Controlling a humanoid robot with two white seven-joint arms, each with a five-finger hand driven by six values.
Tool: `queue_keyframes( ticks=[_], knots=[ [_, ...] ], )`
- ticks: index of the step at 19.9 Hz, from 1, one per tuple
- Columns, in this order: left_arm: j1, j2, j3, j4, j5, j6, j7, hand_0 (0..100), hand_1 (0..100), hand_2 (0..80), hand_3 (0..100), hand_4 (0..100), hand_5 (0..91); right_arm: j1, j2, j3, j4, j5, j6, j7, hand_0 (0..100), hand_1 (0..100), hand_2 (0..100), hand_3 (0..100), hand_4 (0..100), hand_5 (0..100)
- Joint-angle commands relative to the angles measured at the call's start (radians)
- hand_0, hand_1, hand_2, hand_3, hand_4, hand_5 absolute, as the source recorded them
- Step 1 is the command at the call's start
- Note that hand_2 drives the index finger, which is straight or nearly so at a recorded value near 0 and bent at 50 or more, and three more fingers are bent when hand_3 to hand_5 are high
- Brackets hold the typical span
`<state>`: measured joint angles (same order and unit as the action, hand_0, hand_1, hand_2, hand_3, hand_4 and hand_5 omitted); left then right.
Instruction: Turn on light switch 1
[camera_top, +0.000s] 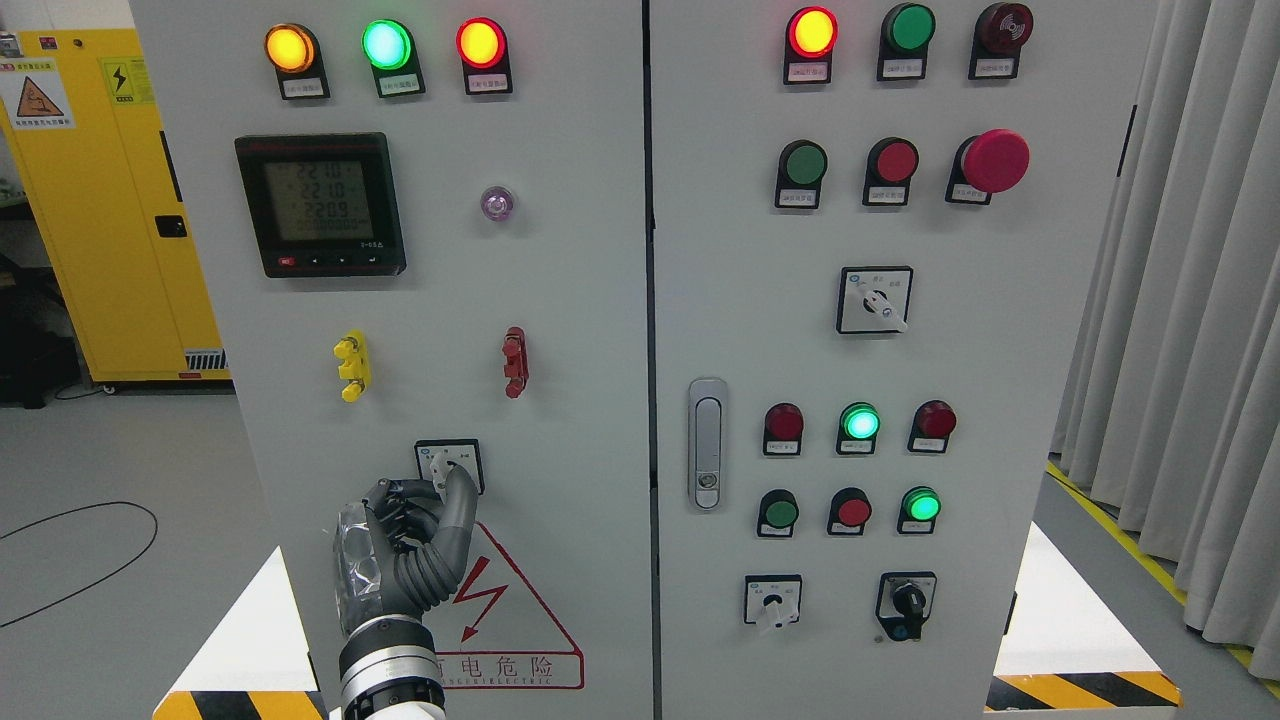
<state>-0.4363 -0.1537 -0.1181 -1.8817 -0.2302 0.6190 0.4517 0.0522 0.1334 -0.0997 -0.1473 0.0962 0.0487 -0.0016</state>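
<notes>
On the left door of the grey electrical cabinet (560, 330), a small rotary switch (449, 458) sits in a white square plate low in the middle. My left hand (438, 484) rises from the bottom edge and is at this switch. Its thumb (462, 500) lies along the right side of the white knob, and the curled fingers (400, 495) press in from the left, so the hand is shut on the knob. The hand hides the lower part of the plate. My right arm does not show.
Above the switch are yellow (351, 366) and red (515, 361) terminals, a digital meter (320, 204) and lit indicator lamps. The right door carries a latch handle (707, 443), push buttons and more rotary switches (773, 601). A yellow locker (110, 200) stands left, curtains (1190, 300) right.
</notes>
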Motion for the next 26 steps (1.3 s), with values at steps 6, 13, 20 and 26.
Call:
queue_keyframes(
  ticks=[6,13,20,26],
  knots=[
    [0.001,-0.001,-0.002,0.003,0.006,-0.004,-0.002,55,55,61.5,94,88,80.5,0.000,0.000,0.000,0.000,0.000,0.000,0.000,0,50,4,0,0,0],
    [0.001,0.000,-0.002,0.003,0.012,-0.007,-0.002,62,55,61.5,94,88,80.5,0.000,0.000,0.000,0.000,-0.001,0.000,0.000,0,50,4,0,0,0],
    [0.001,0.000,-0.002,0.004,0.020,-0.008,-0.002,66,54,61.5,94,88,80.5,0.000,0.000,0.000,0.000,0.000,0.000,0.000,0,50,4,0,0,0],
    [0.002,0.000,-0.002,0.004,0.022,-0.008,-0.001,69,54,61.5,94,88,80.5,0.000,0.000,0.000,0.000,0.000,0.000,0.000,0,50,4,0,0,0]
  ],
)
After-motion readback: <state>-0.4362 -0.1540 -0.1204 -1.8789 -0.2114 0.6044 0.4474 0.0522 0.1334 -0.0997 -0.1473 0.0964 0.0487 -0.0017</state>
